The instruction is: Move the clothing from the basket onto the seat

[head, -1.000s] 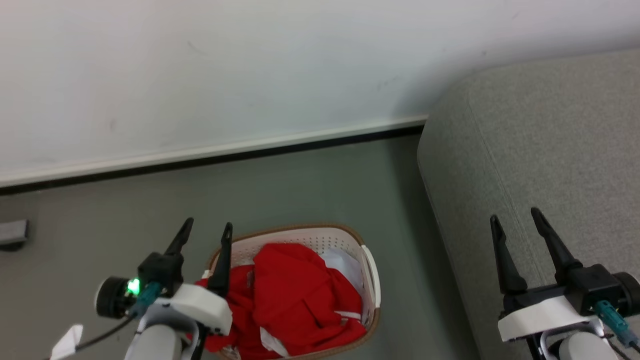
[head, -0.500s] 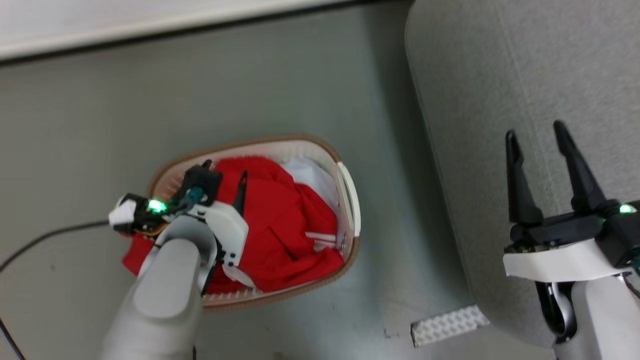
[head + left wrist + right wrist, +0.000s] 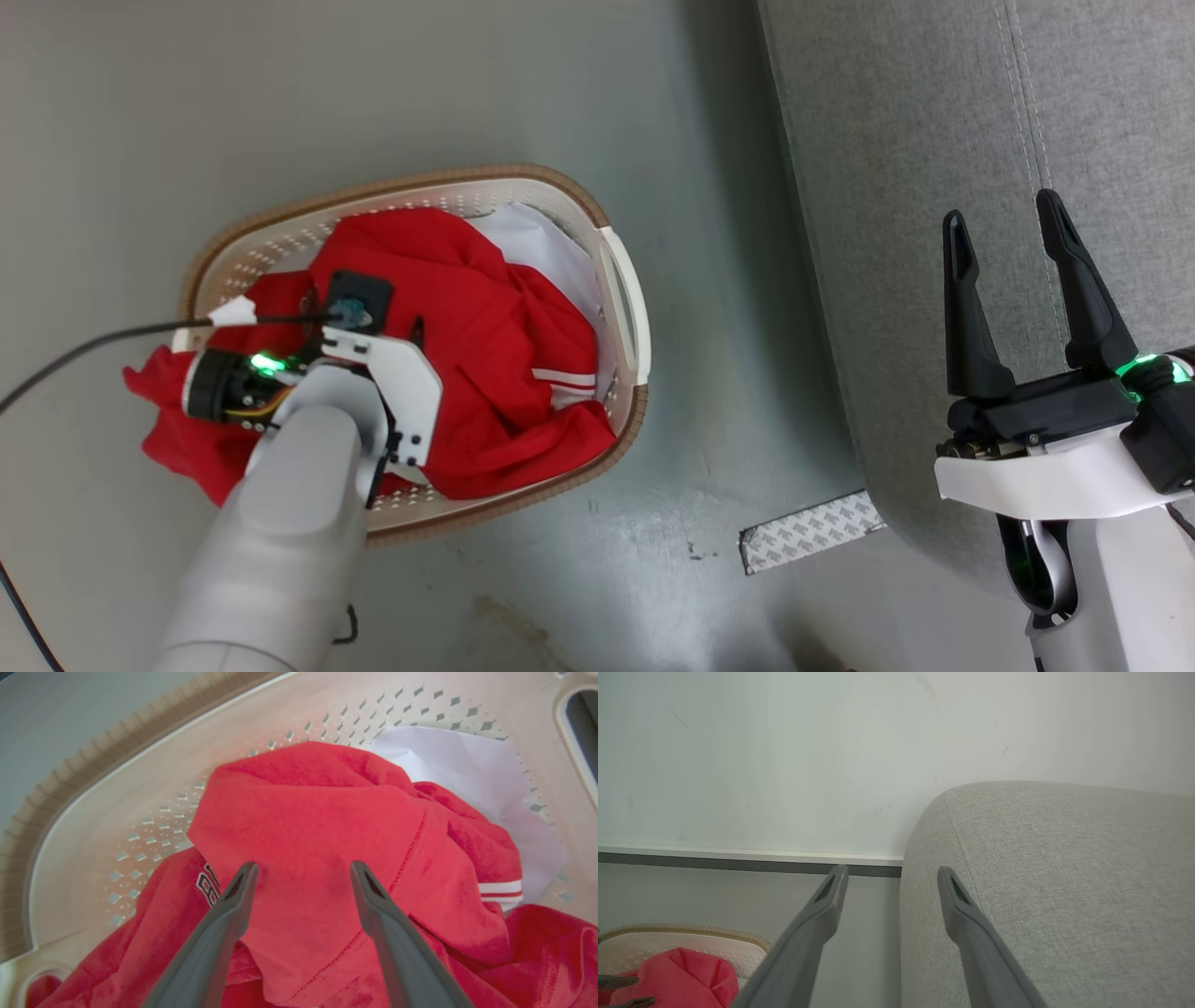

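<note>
Clothing straight under left claw: fingers spread, tips pointing down at a broad, fairly smooth stretch of red cloth, both tips over it. Touching the cloth or just off it, impossible to tell. Nothing pinched yet.

Red heap piled in basket, one end hanging out over the rim on the side away from seat. White sheet tucked against the basket wall just beyond the cloth, touching the red and worth keeping out of the pinch. Basket's long axis roughly across head view, slightly tilted, handle end toward seat.

Left forearm reaching down from above the near rim, wrist turned so that claw points almost straight into the heap.

Seat off to the right of basket, with a strip of bare floor between. Right claw hovering over seat's edge, fingers spread and empty, well apart from the heap.

Left arm plainly the nearer. Likely next: close on the cloth, lift clear of the rim, carry rightward over the floor strip onto seat. Probable snag: a second garment or the sheet trailing up with the first.
</note>
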`<state>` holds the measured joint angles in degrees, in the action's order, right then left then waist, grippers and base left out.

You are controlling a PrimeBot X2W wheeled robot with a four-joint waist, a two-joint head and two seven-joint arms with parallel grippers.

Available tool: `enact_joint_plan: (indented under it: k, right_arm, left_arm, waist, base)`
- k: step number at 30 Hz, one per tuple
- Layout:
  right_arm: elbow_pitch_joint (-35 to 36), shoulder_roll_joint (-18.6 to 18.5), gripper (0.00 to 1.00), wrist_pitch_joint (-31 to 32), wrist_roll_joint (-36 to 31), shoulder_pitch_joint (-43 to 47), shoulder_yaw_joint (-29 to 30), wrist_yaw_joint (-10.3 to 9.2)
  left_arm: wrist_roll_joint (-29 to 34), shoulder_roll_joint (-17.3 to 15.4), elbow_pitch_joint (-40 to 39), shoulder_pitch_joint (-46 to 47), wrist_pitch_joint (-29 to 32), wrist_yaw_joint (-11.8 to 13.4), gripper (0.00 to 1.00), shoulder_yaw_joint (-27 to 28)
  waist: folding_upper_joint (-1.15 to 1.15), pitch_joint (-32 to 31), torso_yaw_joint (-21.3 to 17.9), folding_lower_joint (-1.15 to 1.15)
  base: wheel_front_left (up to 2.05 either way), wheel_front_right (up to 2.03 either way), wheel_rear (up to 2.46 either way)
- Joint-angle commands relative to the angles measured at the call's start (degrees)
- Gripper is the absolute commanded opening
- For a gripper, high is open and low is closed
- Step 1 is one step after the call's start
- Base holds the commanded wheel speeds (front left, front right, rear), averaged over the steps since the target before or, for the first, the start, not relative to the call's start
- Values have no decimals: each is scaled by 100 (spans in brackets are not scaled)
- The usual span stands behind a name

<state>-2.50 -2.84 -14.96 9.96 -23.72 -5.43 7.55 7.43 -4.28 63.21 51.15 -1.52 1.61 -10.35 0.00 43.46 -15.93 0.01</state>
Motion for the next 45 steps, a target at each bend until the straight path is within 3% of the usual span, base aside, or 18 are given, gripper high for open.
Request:
enact_joint_plan:
  k: [1,13,30,31,32,33,38,45]
  right_arm:
    - [36,2,100,-16,57,-79,-12,-12]
    - [73,4,100,-16,205,-53,-140,-12]
    - [180,3,100,-16,300,-166,-222,-12]
    - [178,3,100,-16,294,-164,-218,-12]
    - [169,3,100,-16,282,-158,-211,-12]
    - [154,3,100,-16,264,-144,-195,-12]
    - [52,-2,100,-17,216,-64,-33,-13]
    - [-221,-6,100,-16,200,244,31,-13]
  left_arm:
    - [-9,-70,132,134,44,36,100,-17]
    - [65,-346,634,490,274,194,100,-151]
    - [-112,-412,895,872,314,31,100,-309]
    - [-118,-404,901,878,282,2,27,-334]
    - [-128,-396,905,882,238,-1,5,-343]
    - [-137,-359,907,874,187,-28,0,-360]
    - [-433,-136,885,712,-202,-105,0,-219]
    - [-1025,97,866,17,-1055,-382,0,7]
  waist:
    - [0,60,-50,-1]
    - [0,247,-136,-1]
    - [0,800,-402,-1]
    - [0,807,-401,-1]
    - [0,802,-390,-1]
    - [0,780,-366,-1]
    - [0,451,-128,-1]
    - [0,-731,258,-1]
  base:
    - [0,0,0]
    - [0,0,0]
    - [0,0,0]
    - [0,0,0]
    - [0,0,0]
    - [0,0,0]
    - [0,0,0]
    - [0,0,0]
